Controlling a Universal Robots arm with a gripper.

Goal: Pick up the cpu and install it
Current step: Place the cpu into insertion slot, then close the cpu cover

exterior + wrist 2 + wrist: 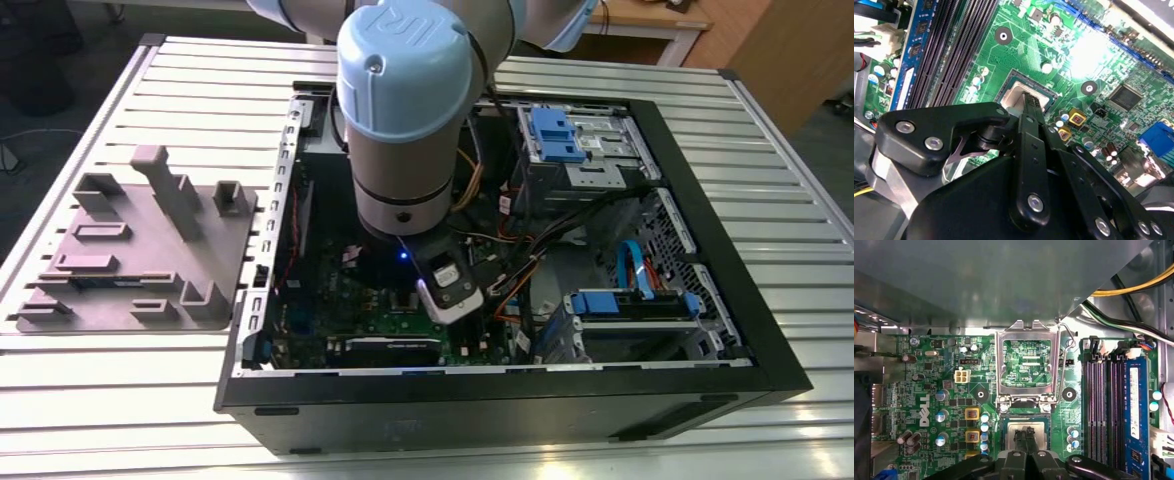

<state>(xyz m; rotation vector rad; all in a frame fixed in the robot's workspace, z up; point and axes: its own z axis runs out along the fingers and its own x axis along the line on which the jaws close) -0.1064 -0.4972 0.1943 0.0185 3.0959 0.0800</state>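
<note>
Ribbed aluminium tabletop (120, 400) carries an open black computer case (507, 410). Inside it, the black gripper (1025, 431) hangs with its fingers drawn close together, tips over the small pale silvery square cpu (1040, 432). The cpu lies in the dark socket (1027, 418) of the green motherboard (929, 390), just beside the raised metal frame (1026, 329).

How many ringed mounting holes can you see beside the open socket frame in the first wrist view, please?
2: one mounting hole between the socket frame and the yellow square components, the other between the frame and the memory slots. More may be hidden beneath the pincer.
</note>
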